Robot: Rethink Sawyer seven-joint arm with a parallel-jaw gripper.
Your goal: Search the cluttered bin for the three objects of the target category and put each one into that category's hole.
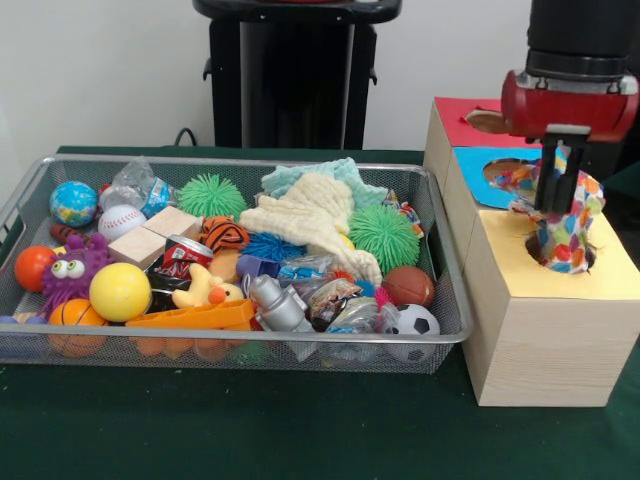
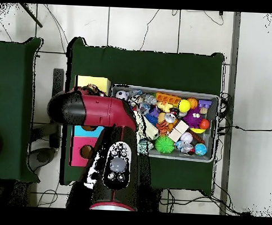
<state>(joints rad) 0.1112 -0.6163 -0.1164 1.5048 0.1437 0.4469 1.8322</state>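
you see the tool [image 1: 553, 205] at the right side of the front view, hanging over the pale wooden box with the yellow top [image 1: 610, 270]. it is pinching a patterned soft piece [image 1: 565, 230], red, blue, yellow and white. the piece hangs down from the tool, and its lower end is already inside the hole [image 1: 565, 262] of the yellow top. the fingers are in plain view, dark in front of the cloth.

behind the yellow box stands the blue-topped box [image 1: 480, 165], and farther back the red-topped box [image 1: 460, 120], each with its own round opening.

the bin [image 1: 440, 250] sits on the green desk [image 1: 300, 430], to the left of the boxes and just beside them. it is full of toys: a globe ball [image 1: 73, 203] and a baseball [image 1: 121, 220] at the far left, a yellow ball [image 1: 119, 291] nearer to you, a purple creature with big eyes [image 1: 72, 270], two spiky green balls [image 1: 210, 195] [image 1: 384, 236], a pale knitted cloth [image 1: 310, 215] in the middle, a soccer ball [image 1: 412, 322] at the near right corner. i cannot tell from the front view if another patterned piece lies in the bin.

in the overhead view the red arm [image 2: 99, 110] covers the boxes for the most part, only the yellow top [image 2: 92, 81] and parts of the blue and red tops stay visible. the bin [image 2: 213, 126] lies to the right of the arm there.
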